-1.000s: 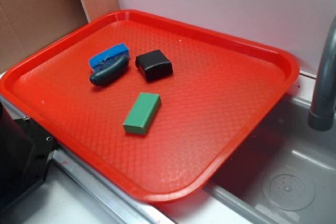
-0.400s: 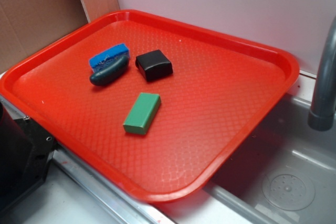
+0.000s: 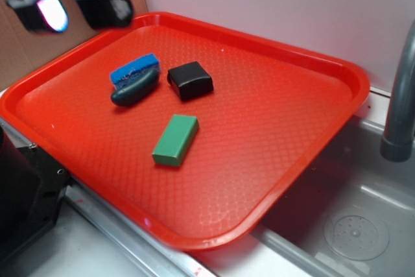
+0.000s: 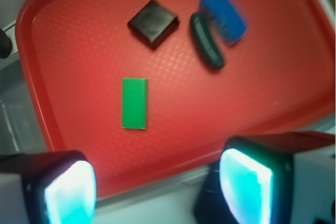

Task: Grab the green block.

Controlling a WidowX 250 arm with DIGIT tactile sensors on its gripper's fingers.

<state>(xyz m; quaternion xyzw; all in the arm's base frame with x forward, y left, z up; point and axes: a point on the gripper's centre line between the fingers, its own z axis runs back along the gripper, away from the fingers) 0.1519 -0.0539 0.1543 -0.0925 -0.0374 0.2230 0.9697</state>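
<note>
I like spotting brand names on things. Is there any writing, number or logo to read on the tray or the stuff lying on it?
None can be read. The green block, black box, blue piece, dark teal oblong and red tray all look plain in both views; the wrist view is slightly blurred.

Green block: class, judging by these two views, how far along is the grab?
Done: the open gripper has come into view above the red tray's far left corner.
In hand: nothing; both fingers are apart with a bare gap.
Left: descend over the green block, which lies flat and untouched, then close and lift.
</note>
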